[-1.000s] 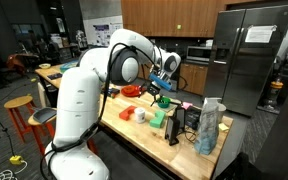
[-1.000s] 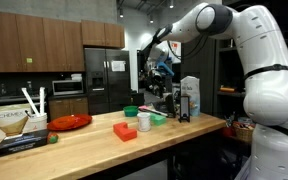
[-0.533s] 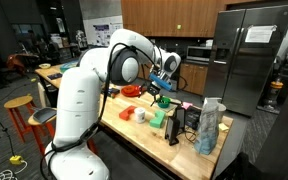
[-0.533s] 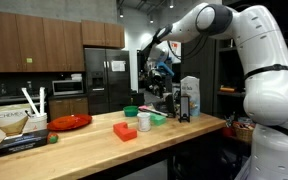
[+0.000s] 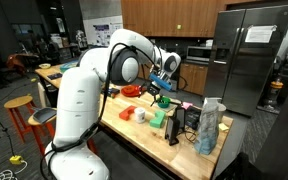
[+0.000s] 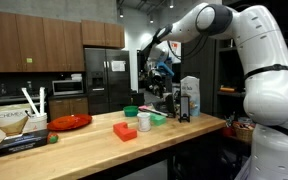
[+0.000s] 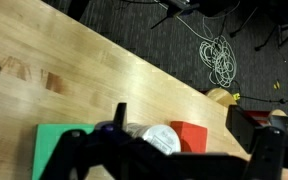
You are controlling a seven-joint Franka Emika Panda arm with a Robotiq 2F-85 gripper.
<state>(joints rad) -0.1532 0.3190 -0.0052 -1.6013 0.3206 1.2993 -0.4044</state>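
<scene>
My gripper [image 5: 162,86] hangs well above the wooden table [image 5: 114,125] in both exterior views, and it shows again as the gripper [image 6: 161,72]. In the wrist view the gripper [image 7: 189,140] is open, its dark fingers [image 7: 121,118] set wide apart with nothing between them. Far below, seen through the gap, a white cup [image 7: 159,138] stands beside a red block [image 7: 192,135], with a green block [image 7: 54,145] to their left. The same red block [image 6: 124,131], white cup [image 6: 144,122] and green block [image 6: 159,117] sit near the table's front edge.
A red plate [image 6: 70,122], a green bowl [image 6: 131,111], a tall carton [image 6: 190,98] and a boxed coffee maker [image 6: 11,122] share the table. A black stand [image 5: 181,125] is near the carton [image 5: 211,125]. Below the table edge are a wooden stool [image 7: 222,96] and floor cables [image 7: 219,60].
</scene>
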